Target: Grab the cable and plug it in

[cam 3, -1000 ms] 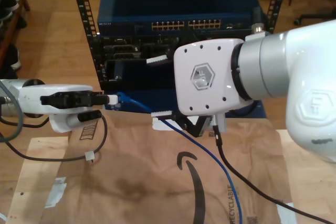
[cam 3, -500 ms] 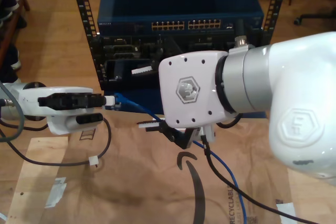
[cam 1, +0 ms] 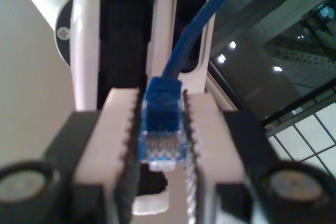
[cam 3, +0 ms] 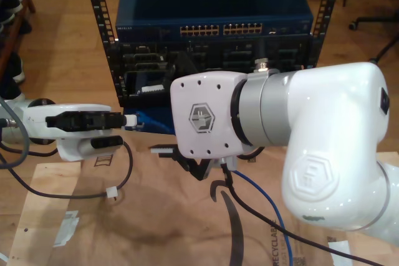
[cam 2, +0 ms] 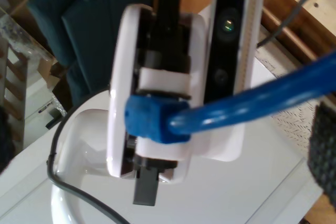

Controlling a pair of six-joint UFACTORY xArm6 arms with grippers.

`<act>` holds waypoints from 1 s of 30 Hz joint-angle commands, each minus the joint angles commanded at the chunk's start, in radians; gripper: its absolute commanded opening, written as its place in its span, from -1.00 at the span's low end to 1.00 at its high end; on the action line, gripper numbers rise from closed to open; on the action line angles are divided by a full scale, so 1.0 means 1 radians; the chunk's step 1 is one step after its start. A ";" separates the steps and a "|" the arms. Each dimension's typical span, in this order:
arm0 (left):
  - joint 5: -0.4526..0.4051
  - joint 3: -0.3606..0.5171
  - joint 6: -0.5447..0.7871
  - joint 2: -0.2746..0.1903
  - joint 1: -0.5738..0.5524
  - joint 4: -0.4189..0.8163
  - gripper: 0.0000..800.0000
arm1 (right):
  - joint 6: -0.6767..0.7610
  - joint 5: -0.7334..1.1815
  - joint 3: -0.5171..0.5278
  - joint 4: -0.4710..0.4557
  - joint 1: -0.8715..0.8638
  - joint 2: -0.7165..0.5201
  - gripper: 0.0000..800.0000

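The first hand [cam 1: 160, 129], carried on the arm at the exterior view's left [cam 3: 129, 119], is closed on the translucent blue plug [cam 1: 161, 140] of the cable [cam 1: 194, 30]. The plug is clamped between the two serrated pads [cam 1: 123, 145], with its contact end turned back toward the first wrist camera and its blue boot toward the other arm. In the second wrist view the same first hand [cam 2: 157, 129] is seen from the front, the boot [cam 2: 149, 121] standing out of its grip and the cable [cam 2: 262, 100] running toward the camera. The second hand [cam 3: 154, 119], on the large white arm at the middle of the exterior view, is held open, with its fingers set wide apart. One dark ribbed pad [cam 2: 323, 156] is seen just beside the cable; whether the two touch cannot be told. From the plug the cable [cam 3: 262, 197] is led behind the second hand and down over the brown paper [cam 3: 156, 216] on the desk, beside a thicker black cable [cam 3: 274, 228]. The plug is held short of the network switch [cam 3: 212, 29], which is mounted in the rack [cam 3: 93, 4] behind both hands.
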 joint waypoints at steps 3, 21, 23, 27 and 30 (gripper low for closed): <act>0.000 0.002 0.000 0.002 -0.002 0.000 -0.93 | 0.002 0.002 0.000 0.000 0.002 0.000 0.69; 0.055 -0.009 0.002 -0.003 0.003 -0.041 -0.93 | 0.008 0.003 -0.003 0.003 0.017 -0.066 0.68; 0.066 -0.012 0.002 -0.008 0.005 -0.060 -0.93 | 0.008 0.003 -0.005 0.003 0.018 -0.068 0.68; 0.075 -0.014 0.003 -0.011 0.006 -0.063 -0.93 | 0.006 0.003 -0.005 0.002 0.018 -0.074 0.68; 0.083 -0.014 0.003 -0.011 0.006 -0.063 -0.92 | 0.005 0.003 -0.006 0.002 0.032 -0.081 0.68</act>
